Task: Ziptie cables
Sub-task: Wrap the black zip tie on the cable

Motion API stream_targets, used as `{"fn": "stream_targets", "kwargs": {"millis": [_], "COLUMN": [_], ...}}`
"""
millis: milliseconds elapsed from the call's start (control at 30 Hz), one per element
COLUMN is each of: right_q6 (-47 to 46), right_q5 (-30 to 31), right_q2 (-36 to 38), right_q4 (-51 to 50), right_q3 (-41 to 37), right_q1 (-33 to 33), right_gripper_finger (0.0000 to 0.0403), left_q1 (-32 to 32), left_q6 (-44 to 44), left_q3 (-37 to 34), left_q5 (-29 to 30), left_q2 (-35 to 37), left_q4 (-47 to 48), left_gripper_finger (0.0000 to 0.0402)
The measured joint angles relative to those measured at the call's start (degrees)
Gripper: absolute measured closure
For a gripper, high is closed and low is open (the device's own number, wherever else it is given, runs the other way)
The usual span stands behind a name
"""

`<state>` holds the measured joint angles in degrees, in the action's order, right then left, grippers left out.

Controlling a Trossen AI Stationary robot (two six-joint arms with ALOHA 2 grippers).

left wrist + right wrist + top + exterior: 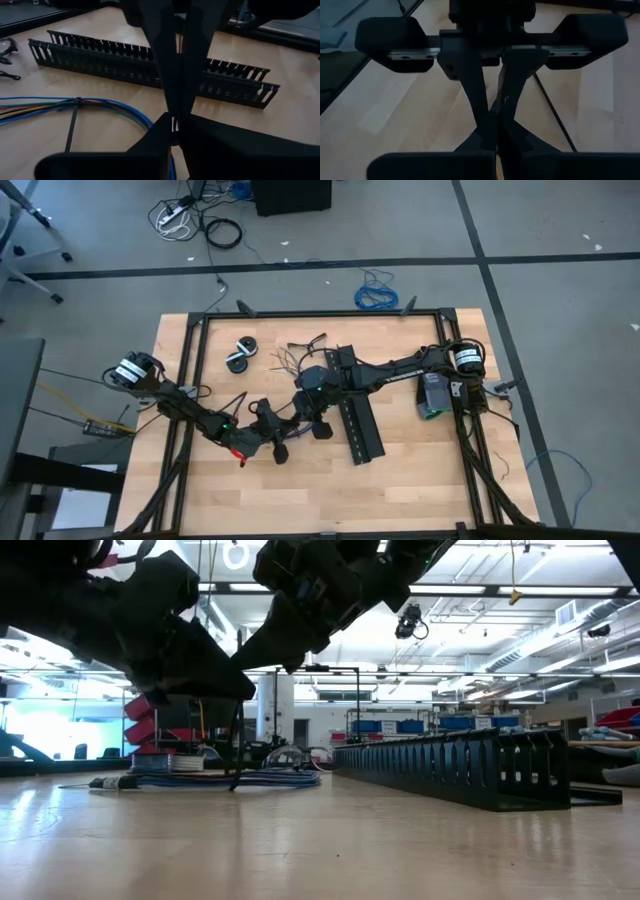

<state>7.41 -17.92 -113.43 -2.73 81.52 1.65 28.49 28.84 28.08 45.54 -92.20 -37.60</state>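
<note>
The cables are a bundle of blue, green, red and yellow wires lying flat on the table, seen low in the low view. A thin black ziptie is wrapped round the bundle, and its tail lies on the wood. Another thin black strip rises from the bundle to the grippers. My left gripper and my right gripper meet tip to tip above the cables near the table's middle, both shut. My left gripper is shut on the upper end of the thin black ziptie strip, pinched between its two fingers, which slant down toward the right gripper. The strip hangs below, its lower end at the cables. The fingers themselves hide the exact spot. My right gripper is shut at the same point, its fingertips against the left gripper's tips, coming from the opposite side. I take it to be on the same ziptie strip. Both pairs of fingers hide which part it has.
Two wide black perforated strips lie just right of the grippers, long in the low view. Two tape rolls and splayed wire ends sit toward the far edge. A grey-green device stands at the right.
</note>
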Motion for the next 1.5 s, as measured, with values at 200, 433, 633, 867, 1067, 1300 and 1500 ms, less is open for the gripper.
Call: {"fn": "stream_targets", "kwargs": {"millis": [200, 433, 633, 867, 1067, 1300, 1500], "right_q6": [0.3, 0.4, 0.6, 0.7, 1.3, 2.8, 3.4], "right_q5": [1.7, 3.9, 4.8, 4.9, 4.9, 8.3, 10.9], "right_q2": [0.8, 2.1, 3.2, 4.2, 6.2, 9.1, 11.1], "right_q4": [1.5, 0.2, -0.1, 0.9, 0.4, -2.2, -3.1], "right_q3": [0.0, 0.0, 0.0, 0.0, 0.0, 0.0, 0.0], "right_q1": [-0.1, -0.9, -1.4, -1.4, -1.4, -1.4, -1.4], "right_gripper_finger": [0.0403, 0.0403, 0.0403, 0.0403, 0.0403, 0.0403, 0.0403], "left_q1": [0.0, 0.0, -0.1, 0.0, 0.0, 0.0, 0.0], "left_q6": [1.6, 2.9, 2.9, 1.5, 1.6, 1.6, 1.6], "left_q3": [0.0, -0.1, -0.1, -0.1, -0.1, -0.1, -0.1], "left_q5": [0.5, 1.0, 1.2, 1.4, 1.5, 1.4, 1.3], "left_q2": [-3.5, -9.2, -10.2, -10.2, -10.2, -10.2, -10.2], "left_q4": [-0.8, -5.8, -5.9, -4.9, -4.2, -4.1, -3.9], "left_gripper_finger": [0.0385, 0.0386, 0.0386, 0.0386, 0.0386, 0.0386, 0.0386]}}
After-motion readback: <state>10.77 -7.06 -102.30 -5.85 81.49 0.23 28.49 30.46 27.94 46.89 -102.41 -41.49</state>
